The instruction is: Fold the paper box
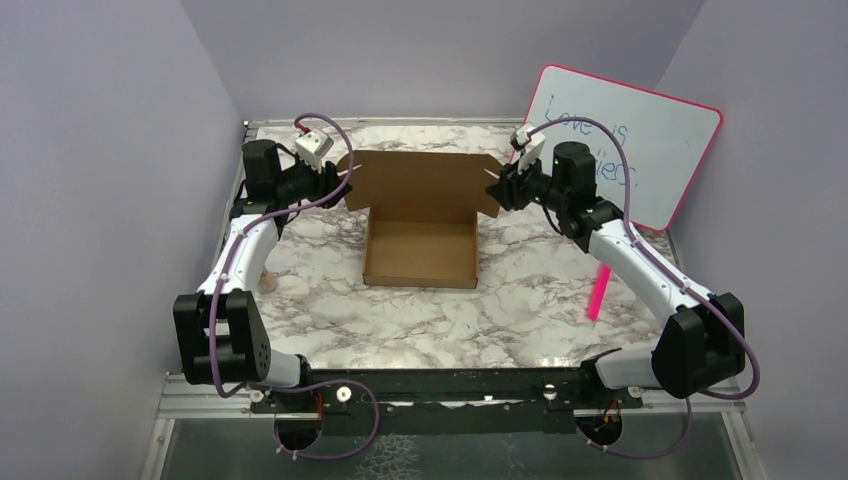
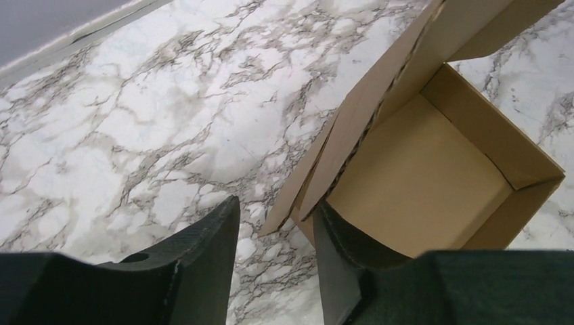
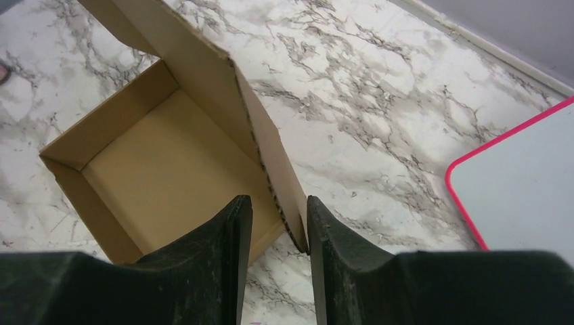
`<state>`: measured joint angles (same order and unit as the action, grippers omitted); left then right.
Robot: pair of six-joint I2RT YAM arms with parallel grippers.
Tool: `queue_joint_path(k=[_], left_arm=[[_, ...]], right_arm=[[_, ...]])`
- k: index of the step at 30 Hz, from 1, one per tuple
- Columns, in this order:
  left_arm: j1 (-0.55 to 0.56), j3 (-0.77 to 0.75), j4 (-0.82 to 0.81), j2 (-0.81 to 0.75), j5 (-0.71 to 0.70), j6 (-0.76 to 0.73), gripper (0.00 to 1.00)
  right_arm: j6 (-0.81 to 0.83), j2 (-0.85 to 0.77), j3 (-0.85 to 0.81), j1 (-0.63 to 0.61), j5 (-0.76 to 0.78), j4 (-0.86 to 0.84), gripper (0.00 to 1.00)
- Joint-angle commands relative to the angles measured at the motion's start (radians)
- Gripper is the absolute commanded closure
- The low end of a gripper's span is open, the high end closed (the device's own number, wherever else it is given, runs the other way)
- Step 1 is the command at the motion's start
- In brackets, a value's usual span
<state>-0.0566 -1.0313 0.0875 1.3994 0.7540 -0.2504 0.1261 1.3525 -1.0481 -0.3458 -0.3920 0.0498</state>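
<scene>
Paper box (image 1: 420, 245) half formed at the middle of the marble table (image 1: 520, 310), an arm at each end of its raised lid.

Its shallow brown tray sits flat, and the rear panel stands upright behind it with a small flap at each side. The left gripper (image 1: 347, 180) reaches the left flap; in the left wrist view the flap's lower corner lies in the gap between the black fingers (image 2: 210, 244), which stand apart without pinching it. The right gripper (image 1: 494, 186) meets the right flap; in its wrist view the flap's edge runs between the parted fingers (image 3: 332, 250), against one of them and clear of the other. A pink-rimmed whiteboard (image 1: 630, 150) leans at the far right, and a pink stick (image 1: 598, 292) lies near the right arm.
</scene>
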Motion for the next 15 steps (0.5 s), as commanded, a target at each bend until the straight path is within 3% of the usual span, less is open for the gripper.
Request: queue_joint_path(k=[1,7,15], left_arm=[[-0.009,-0.032,-0.026,0.016,0.151,-0.034,0.58],[-0.009,-0.023,-0.039,0.019,0.173,0.001,0.78],[0.014,0.029,-0.083,-0.028,0.088,0.163,0.89]], right_arm=[[-0.02,0.006,0.026,0.001,-0.048,-0.073,0.62],[-0.058,0.014,0.04,0.0,-0.073,-0.094,0.7],[-0.219,-0.041,0.099,-0.003,0.019,-0.191,0.82]])
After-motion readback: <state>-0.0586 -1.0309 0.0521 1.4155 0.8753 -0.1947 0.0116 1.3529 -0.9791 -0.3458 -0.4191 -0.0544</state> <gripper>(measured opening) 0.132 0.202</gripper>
